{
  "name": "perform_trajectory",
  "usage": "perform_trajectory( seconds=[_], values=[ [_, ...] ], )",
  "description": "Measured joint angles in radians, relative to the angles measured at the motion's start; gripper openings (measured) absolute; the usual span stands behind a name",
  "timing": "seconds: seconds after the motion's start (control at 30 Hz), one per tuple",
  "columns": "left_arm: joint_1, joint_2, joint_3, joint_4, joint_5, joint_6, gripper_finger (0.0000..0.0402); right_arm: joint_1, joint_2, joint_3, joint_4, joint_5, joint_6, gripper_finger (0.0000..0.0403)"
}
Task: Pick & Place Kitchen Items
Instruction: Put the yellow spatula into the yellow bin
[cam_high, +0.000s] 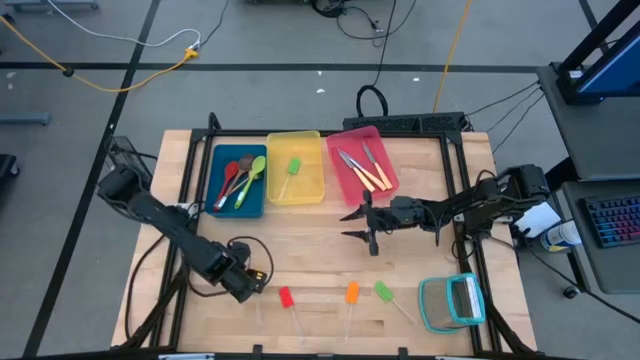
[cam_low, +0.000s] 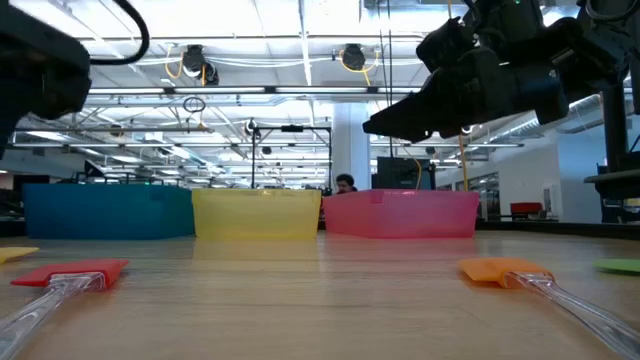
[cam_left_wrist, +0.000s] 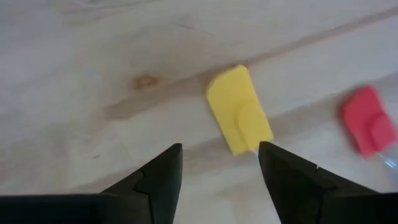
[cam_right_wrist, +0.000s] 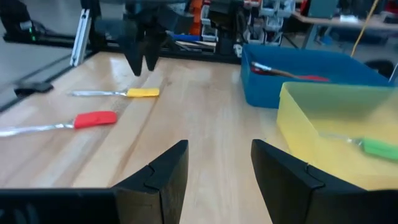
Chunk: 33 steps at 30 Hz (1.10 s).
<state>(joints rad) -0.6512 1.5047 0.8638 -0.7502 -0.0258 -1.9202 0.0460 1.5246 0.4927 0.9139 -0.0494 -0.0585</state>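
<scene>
Hovering my left gripper (cam_left_wrist: 219, 163) over the table's (cam_high: 320, 240) front left, jaws spread, empty; the yellow-headed stick (cam_left_wrist: 239, 118) lies on the wood just ahead of my fingertips, untouched. Its long axis runs front to back, head towards the bins. My right gripper (cam_right_wrist: 219, 162) waits open, empty, before the pink bin (cam_high: 350, 175)

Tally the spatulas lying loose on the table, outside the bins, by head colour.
red spatula: 1
orange spatula: 1
green spatula: 1
yellow spatula: 1
Total: 4
</scene>
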Motion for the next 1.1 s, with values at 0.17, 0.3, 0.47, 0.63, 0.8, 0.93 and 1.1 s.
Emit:
perform_trajectory(
  seconds=[0.17, 0.3, 0.47, 0.63, 0.8, 0.93, 1.1],
  values=[
    [0.008, 0.041, 0.000, 0.022, -0.003, 0.003, 0.0225, -0.001, 0.000, 0.000, -0.008, 0.001, 0.016, 0.0171],
    [0.032, 0.048, 0.000, 0.071, -0.010, 0.004, 0.0225, -0.001, 0.000, 0.000, -0.008, 0.000, 0.012, 0.0171],
    [0.057, 0.048, 0.000, 0.088, -0.012, 0.005, 0.0225, -0.001, 0.000, 0.000, -0.008, 0.001, 0.010, 0.0171],
    [0.059, 0.052, 0.000, 0.089, -0.012, 0.005, 0.0225, -0.001, 0.000, 0.000, -0.051, 0.001, 0.100, 0.0171],
    [0.060, 0.108, 0.001, 0.089, 0.037, 0.026, 0.0225, -0.001, 0.000, 0.000, -0.151, 0.052, 0.252, 0.0171],
    [0.069, 0.141, 0.006, 0.101, 0.055, 0.042, 0.0225, -0.001, 0.000, 0.000, -0.267, 0.146, 0.270, 0.0171],
    [0.092, 0.143, 0.005, 0.109, 0.058, 0.056, 0.0225, -0.010, 0.000, 0.000, -0.373, 0.182, 0.326, 0.0171]
  ],
)
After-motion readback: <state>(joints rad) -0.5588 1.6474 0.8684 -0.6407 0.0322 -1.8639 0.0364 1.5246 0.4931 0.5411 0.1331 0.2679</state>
